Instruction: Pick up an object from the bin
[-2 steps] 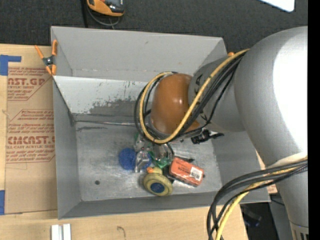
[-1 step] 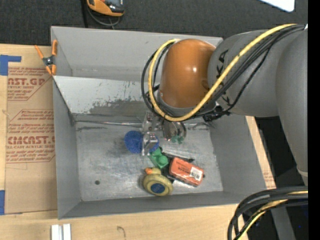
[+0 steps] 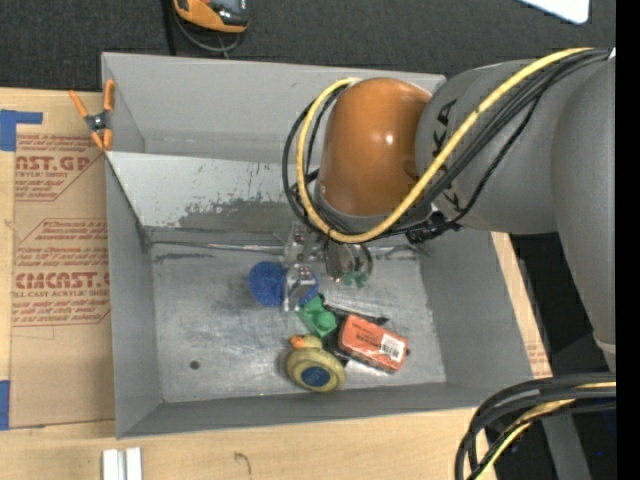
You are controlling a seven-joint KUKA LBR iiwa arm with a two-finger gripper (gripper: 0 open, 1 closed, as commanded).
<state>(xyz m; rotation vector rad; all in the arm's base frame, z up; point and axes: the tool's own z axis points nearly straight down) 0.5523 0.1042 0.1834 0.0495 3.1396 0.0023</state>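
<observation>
Orange cover (image 3: 372, 148) on the wrist is sitting closest to the camera, round and shiny, with yellow and black cables (image 3: 300, 173) looping round it. It is hiding much of what is going on under it. Below it the gripper (image 3: 303, 286) is hanging low in the middle of the bin (image 3: 180, 353), close to the floor. Whether it is open or closed cannot be told, and no thing can be seen in its grip.

Two things are lying right next to it. A blue ball (image 3: 264, 285) is sitting just beside the gripper on the view's left, so close that it may be touching; the view is not making that clear. A green piece (image 3: 320, 318) is lying just below the gripper, toward the near wall.

A little further that way, an orange pack (image 3: 372, 344) is lying flat, its long side slanting down to the view's right. A yellow ring (image 3: 315, 368) with a blue middle is resting beside it, against the green piece.

The gripper is probably sitting between the ball and the green piece, not over either one. So the next move is likely depending on a small shift: left for the ball, or toward the near wall for the green piece. The ball looks round and may roll away if pushed.
</observation>
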